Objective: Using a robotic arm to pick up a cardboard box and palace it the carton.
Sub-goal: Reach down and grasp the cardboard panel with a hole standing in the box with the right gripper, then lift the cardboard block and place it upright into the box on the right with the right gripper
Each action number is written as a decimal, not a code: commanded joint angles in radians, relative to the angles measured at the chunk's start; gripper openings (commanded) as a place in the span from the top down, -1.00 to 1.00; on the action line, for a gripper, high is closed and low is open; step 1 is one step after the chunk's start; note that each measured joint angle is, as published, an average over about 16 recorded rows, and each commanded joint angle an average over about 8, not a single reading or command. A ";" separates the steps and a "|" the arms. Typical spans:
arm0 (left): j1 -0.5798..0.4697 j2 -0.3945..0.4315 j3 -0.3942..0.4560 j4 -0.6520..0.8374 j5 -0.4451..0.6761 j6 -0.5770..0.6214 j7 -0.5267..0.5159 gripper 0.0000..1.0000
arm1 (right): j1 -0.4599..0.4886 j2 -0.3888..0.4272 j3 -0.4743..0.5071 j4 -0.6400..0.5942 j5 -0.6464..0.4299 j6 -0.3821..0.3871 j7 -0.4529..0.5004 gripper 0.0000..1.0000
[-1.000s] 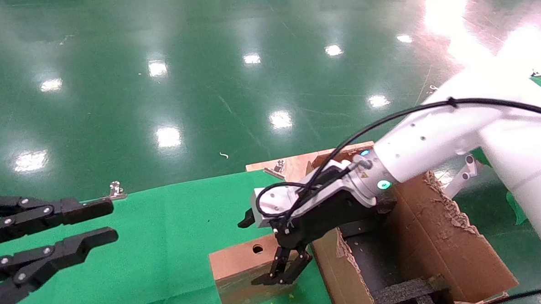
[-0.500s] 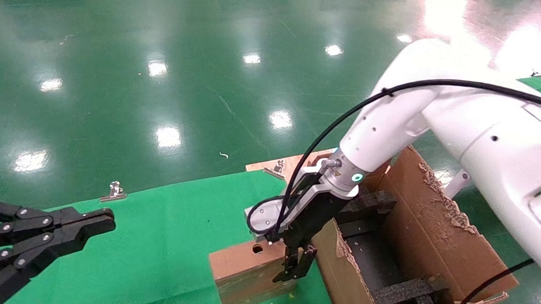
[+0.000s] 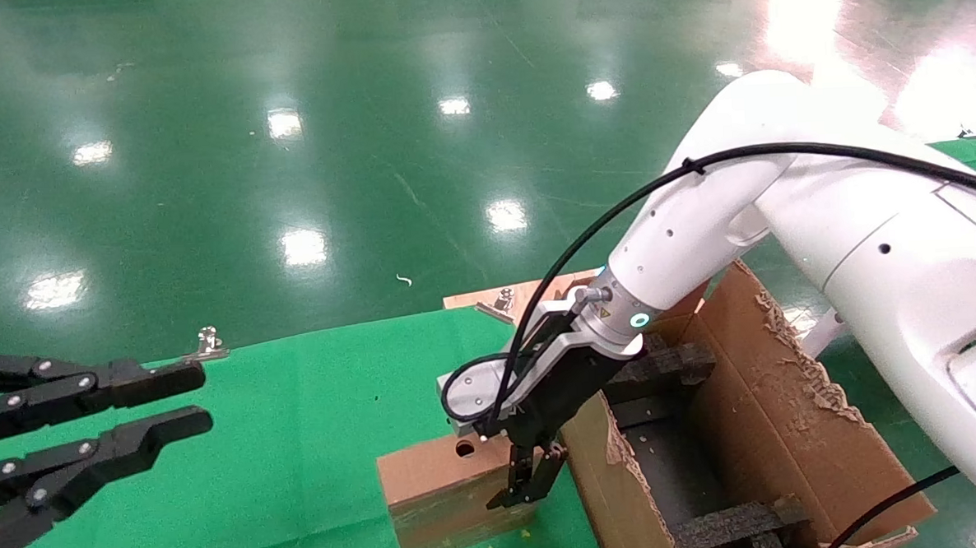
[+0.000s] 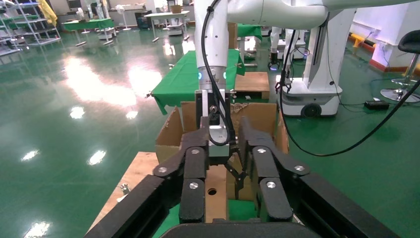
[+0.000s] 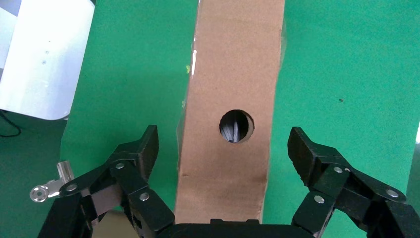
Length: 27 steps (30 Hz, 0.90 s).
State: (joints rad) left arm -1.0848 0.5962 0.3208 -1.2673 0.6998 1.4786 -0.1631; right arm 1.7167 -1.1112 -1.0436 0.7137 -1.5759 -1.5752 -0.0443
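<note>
My right gripper (image 5: pixel 225 163) straddles the cardboard box (image 5: pixel 233 104), fingers spread wide; it looks light and stiff, so I'd pinch its 2 long sides near the hole, while my left gripper (image 3: pixel 164 403) is opening, far left.

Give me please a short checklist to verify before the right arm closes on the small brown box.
1. Right gripper jaws open: ok.
2. Jaws straddle the cardboard box, one on each long side: ok.
3. Jaws touching the box walls: not ok, green cloth shows in both gaps.
4. Box standing on its narrow side, round hole up: ok.
5. Carton open beside the box: ok.
6. Left gripper apart from the box: ok.
</note>
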 commanded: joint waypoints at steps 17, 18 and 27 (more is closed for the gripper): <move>0.000 0.000 0.000 0.000 0.000 0.000 0.000 -1.00 | -0.006 0.007 0.008 0.011 0.003 -0.001 0.002 1.00; 0.000 0.000 0.000 0.000 0.000 0.000 0.000 -1.00 | -0.006 0.007 0.008 0.011 0.003 -0.001 0.002 1.00; 0.000 0.000 0.000 0.000 0.000 0.000 0.000 -1.00 | -0.006 0.007 0.009 0.012 0.004 0.000 0.003 1.00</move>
State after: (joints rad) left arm -1.0848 0.5962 0.3208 -1.2673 0.6998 1.4786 -0.1631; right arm 1.7154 -1.1022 -1.0350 0.7266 -1.5713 -1.5738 -0.0422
